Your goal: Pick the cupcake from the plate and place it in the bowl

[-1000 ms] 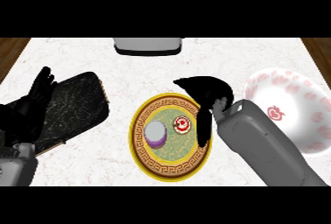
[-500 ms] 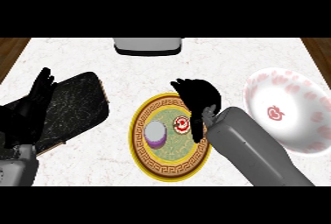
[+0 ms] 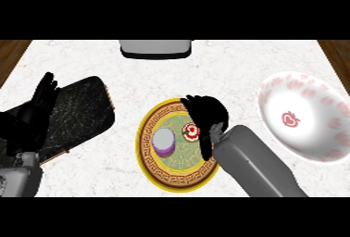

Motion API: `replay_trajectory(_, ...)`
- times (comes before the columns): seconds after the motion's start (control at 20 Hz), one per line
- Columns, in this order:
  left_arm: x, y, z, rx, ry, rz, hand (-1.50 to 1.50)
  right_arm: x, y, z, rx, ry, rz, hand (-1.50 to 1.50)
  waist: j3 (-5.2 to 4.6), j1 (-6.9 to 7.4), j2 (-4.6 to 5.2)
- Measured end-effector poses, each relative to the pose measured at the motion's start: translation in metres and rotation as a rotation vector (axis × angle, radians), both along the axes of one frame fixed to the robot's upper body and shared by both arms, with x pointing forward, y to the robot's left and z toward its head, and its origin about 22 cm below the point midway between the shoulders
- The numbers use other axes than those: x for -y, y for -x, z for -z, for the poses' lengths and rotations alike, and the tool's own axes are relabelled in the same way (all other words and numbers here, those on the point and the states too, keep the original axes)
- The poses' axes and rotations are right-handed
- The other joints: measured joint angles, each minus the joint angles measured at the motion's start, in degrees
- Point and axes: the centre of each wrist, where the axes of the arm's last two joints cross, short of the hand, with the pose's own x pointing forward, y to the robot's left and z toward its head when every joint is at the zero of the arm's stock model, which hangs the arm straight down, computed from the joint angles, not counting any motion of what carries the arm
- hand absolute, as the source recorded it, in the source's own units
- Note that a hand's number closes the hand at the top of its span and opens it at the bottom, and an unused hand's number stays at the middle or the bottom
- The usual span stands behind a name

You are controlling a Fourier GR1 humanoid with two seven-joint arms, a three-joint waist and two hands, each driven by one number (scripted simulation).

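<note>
Cupcake [image 3: 192,132] sits on plate [image 3: 159,172], right of centre. Right robot hand [image 3: 205,111] hovers at its 1 o'clock, fingers curled down, holding nothing, positioned to grasp. Bowl [image 3: 321,139] waits at 3 o'clock. Left robot hand [image 3: 37,104] rests released at 9 o'clock.

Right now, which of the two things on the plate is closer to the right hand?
The red-and-white cupcake, sitting right beside the right hand on the plate. The purple-rimmed grey item lies farther left.
</note>
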Motion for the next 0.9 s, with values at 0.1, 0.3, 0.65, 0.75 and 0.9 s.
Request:
replay_trajectory(0.1,0.003,-0.002,-0.003,-0.004,0.001,0.003,0.0,-0.003,0.001,0.009,-0.005,-0.004,0.001,-1.5,0.0,0.01,0.0)
replay_trajectory(0.3,0.004,0.004,-0.011,-0.002,-0.004,0.004,0.0,-0.007,0.003,0.022,-0.007,-0.009,0.006,-1.5,0.01,0.1,-0.01)
replay_trajectory(0.65,0.012,0.007,-0.007,-0.005,0.003,0.004,0.0,-0.006,0.001,0.039,-0.002,-0.001,0.03,-1.5,0.01,0.12,0.0)
replay_trajectory(0.75,0.009,0.003,-0.008,-0.009,0.003,0.005,0.0,-0.007,-0.004,0.043,-0.02,-0.002,0.033,1.5,0.0,0.14,0.02)
replay_trajectory(0.9,0.003,0.004,-0.004,-0.003,-0.001,0.005,0.0,-0.008,-0.008,0.047,-0.052,-0.011,0.014,1.5,-0.05,0.21,-0.05)
